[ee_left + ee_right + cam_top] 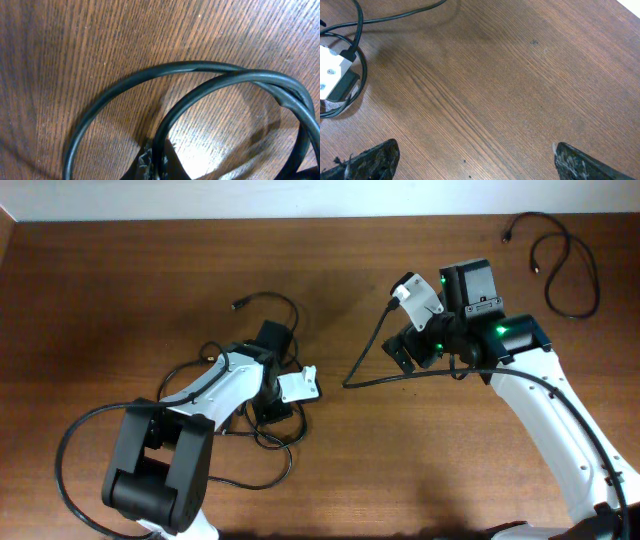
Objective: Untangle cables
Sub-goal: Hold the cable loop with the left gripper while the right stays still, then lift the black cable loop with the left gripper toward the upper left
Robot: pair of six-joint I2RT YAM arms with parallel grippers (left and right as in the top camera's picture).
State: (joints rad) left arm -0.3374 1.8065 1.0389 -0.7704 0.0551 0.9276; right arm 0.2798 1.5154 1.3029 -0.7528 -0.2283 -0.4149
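Observation:
The cables (262, 308) lie as a tangle of thin black loops left of the table's middle, with a small plug end at the back. My left gripper (271, 409) is down in this tangle. In the left wrist view it (160, 167) is shut on one black cable (172, 112), which rises from between the fingertips and curves over a second loop (125, 82). One more black cable (566, 268) lies apart at the far right corner. My right gripper (412, 350) hovers open over bare wood (475, 165), its fingertips (372, 161) wide apart with nothing between them.
Thick black robot cables (385, 377) run along both arms: the right arm's reaches the middle and turns back to its wrist camera, and the left arm's own loops round the left arm. The left arm's white wrist camera (330, 75) shows at the left edge of the right wrist view.

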